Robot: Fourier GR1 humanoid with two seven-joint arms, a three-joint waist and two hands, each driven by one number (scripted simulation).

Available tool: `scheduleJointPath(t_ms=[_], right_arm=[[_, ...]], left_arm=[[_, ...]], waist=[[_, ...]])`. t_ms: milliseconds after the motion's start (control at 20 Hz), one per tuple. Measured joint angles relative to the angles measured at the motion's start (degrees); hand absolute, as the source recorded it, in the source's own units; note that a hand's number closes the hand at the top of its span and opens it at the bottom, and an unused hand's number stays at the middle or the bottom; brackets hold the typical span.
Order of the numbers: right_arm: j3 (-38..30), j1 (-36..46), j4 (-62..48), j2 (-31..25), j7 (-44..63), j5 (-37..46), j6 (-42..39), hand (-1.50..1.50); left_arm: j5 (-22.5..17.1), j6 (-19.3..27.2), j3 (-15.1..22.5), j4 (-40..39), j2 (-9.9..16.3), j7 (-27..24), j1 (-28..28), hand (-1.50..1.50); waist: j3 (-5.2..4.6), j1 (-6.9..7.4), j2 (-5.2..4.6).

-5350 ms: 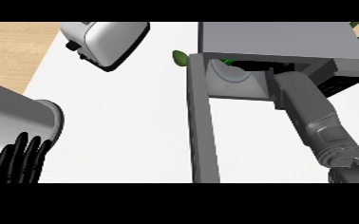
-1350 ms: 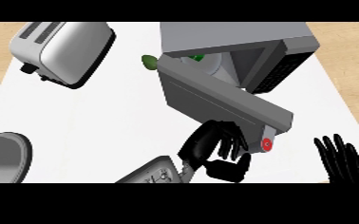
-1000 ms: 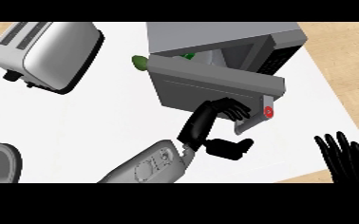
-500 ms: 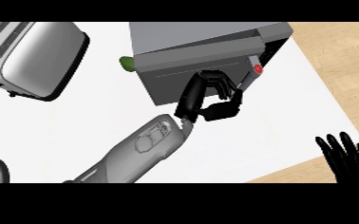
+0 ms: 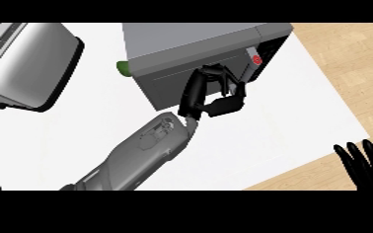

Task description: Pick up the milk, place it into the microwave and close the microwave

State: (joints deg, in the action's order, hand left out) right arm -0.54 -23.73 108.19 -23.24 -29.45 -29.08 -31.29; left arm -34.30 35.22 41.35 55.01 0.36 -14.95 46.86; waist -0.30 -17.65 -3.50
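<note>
At the lower right edge the right hand rests open, fingers straight up, in the same corner where it showed a second ago. The left forearm comes in from the lower left and crosses the white counter diagonally; its left hand lies against the front of the microwave door, fingers curled around the door's handle bar. Over the last second and a half the door has swung from well ajar to almost flush with the microwave; only a thin seam shows at the right beside the red button. The milk is nowhere in view now; judged from the door being pushed home, it is most likely inside, though that cannot be confirmed. A small green thing peeks from behind the microwave's left corner, and a toaster sits at far left. The task looks to be at its last step, with a final press left to seat the door.
</note>
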Motion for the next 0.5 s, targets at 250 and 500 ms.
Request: scheduleJointPath(t_ms=[250,500], right_arm=[[-0.11,-0.37,1.37,-0.78,0.72,-1.81,-0.75,-1.50],[0.06,-0.78,2.75,-1.53,1.60,-3.70,-1.51,-1.50]], left_arm=[[-2.03,0.90,0.03,-0.08,0.13,-2.36,-0.17,1.50],[-3.12,1.91,0.28,-0.33,0.21,-4.71,-0.25,1.50]], waist=[[0.09,-0.59,-0.06],[0.14,-1.03,-0.18]])
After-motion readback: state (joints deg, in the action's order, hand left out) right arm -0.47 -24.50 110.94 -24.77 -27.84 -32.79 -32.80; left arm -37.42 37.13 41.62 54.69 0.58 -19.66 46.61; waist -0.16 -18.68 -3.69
